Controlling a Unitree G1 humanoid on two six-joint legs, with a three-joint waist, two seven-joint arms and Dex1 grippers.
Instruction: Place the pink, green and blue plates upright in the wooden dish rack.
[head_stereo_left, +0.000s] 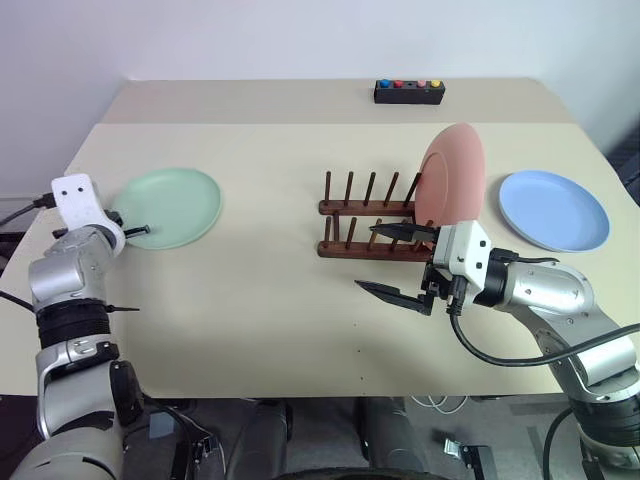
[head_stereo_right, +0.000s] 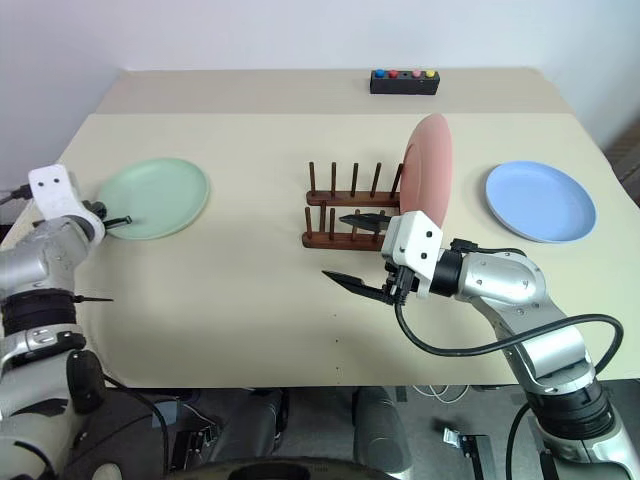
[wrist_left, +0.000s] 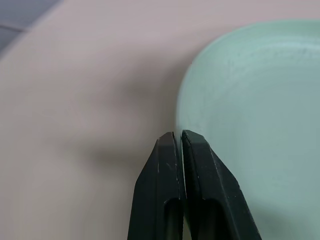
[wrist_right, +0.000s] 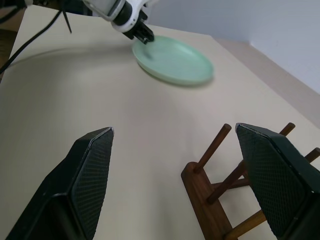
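**Left claw clenched at the green plate's rim**

I am holding my left claw (wrist_left: 179, 137) clenched, its 2 fingers pressed together right at the near edge of the green plate (head_stereo_left: 170, 205), which is lying flat on the worktop (head_stereo_left: 250, 300) on my left side. Whether the rim is pinched between the fingers, I cannot tell.

My right claw (head_stereo_left: 395, 262) is hanging released, fingers wide apart and holding nothing, just in front of the wooden dish rack (head_stereo_left: 365, 230). The pink plate (head_stereo_left: 452, 180) is standing upright at the rack's right end. The blue plate (head_stereo_left: 553, 209) is lying flat on the worktop, to the right of the rack.
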